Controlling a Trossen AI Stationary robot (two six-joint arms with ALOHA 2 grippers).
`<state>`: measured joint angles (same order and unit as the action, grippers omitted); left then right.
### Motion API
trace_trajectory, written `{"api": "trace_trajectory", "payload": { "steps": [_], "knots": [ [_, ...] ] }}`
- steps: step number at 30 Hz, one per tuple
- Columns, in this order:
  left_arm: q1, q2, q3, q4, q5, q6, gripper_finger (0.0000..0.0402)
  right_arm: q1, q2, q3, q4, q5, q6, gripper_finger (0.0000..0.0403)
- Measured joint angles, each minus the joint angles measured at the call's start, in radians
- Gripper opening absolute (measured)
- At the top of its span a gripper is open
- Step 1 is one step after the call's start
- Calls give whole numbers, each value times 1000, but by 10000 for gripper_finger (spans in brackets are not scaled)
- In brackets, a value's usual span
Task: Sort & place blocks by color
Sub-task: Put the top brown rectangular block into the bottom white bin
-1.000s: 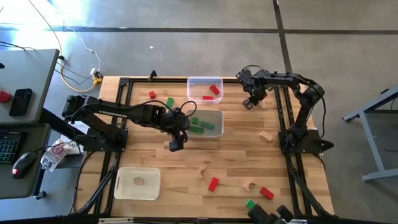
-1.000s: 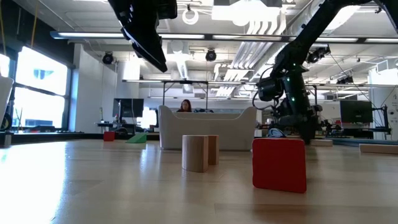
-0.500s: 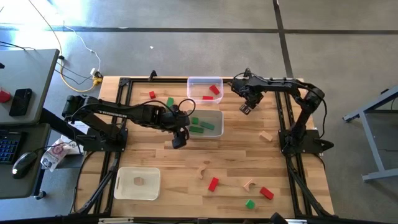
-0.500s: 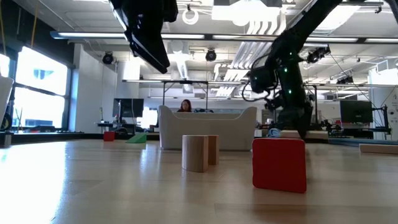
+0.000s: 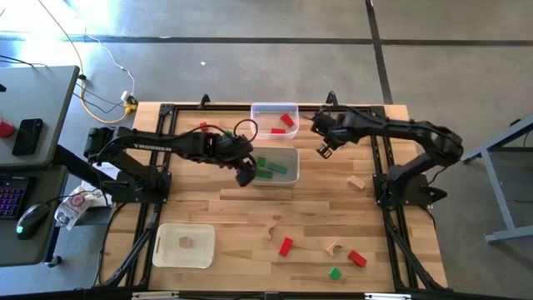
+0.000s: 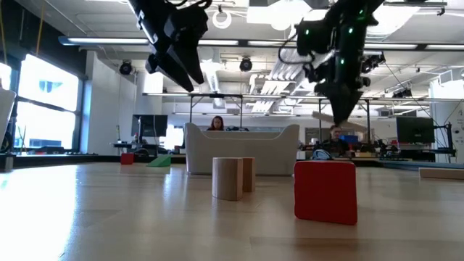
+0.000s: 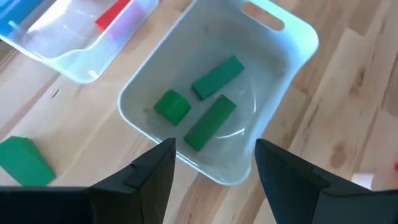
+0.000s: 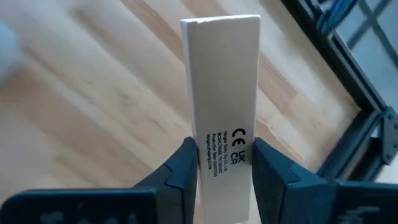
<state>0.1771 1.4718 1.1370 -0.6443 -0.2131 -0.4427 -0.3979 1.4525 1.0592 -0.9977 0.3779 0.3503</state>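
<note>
My right gripper (image 5: 323, 150) hangs in the air just right of the two middle trays, shut on a plain light wood bar (image 8: 221, 74). My left gripper (image 5: 244, 177) is open above the left rim of the white tray (image 5: 296, 167). Three green blocks (image 7: 208, 102) lie flat on that tray's floor, seen between its fingers (image 7: 214, 144). The clear tray (image 5: 265, 108) at the far edge holds red blocks (image 5: 287, 120). Red, green and wood blocks (image 5: 286, 246) lie loose on the near half of the table. My right gripper pinches the wood bar between its two fingers (image 8: 183, 168), on its two long narrow edges near the labelled end (image 8: 224, 146). The fingers come slanting down from above and lie across the bar. The bar sticks out past the fingertips, lifted clear of the table.
A second white tray (image 5: 166, 250) with one wood block stands at the near left. A red block (image 5: 203, 127) and a green one (image 5: 226, 136) lie left of the clear tray, a wood block (image 5: 356, 182) at the right. Black frame rails run along both table sides.
My right gripper has risen from near the tabletop at the far right and swung toward the trays, carrying the wood bar clear of the table. My left gripper has shifted toward the far edge, up to the white tray, and rolled about its own axis.
</note>
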Motion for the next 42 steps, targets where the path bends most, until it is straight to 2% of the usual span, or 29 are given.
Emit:
{"api": "trace_trajectory", "payload": {
  "steps": [9, 16, 20, 31, 35, 42],
  "knots": [
    [44, 0, 0, 131, 0, -29, 207, 207, -98, 0, 71, 80, 97, 95],
    [67, 0, 0, 285, 3, -30, 207, 338, -100, 0, 221, 164, 87, 95],
    [67, 0, 0, 348, 11, -29, 207, 393, -100, 0, 335, 198, 24, 95],
    [62, 0, 0, 432, 18, -29, 207, 476, -100, 0, 535, 264, -149, 96],
    [58, 0, 0, 492, 51, -37, 207, 487, -99, 0, 587, 301, -202, 96],
    [36, 25, 0, 605, 48, -25, 207, 483, -99, 0, 648, 354, -271, 96]
  ]
}}
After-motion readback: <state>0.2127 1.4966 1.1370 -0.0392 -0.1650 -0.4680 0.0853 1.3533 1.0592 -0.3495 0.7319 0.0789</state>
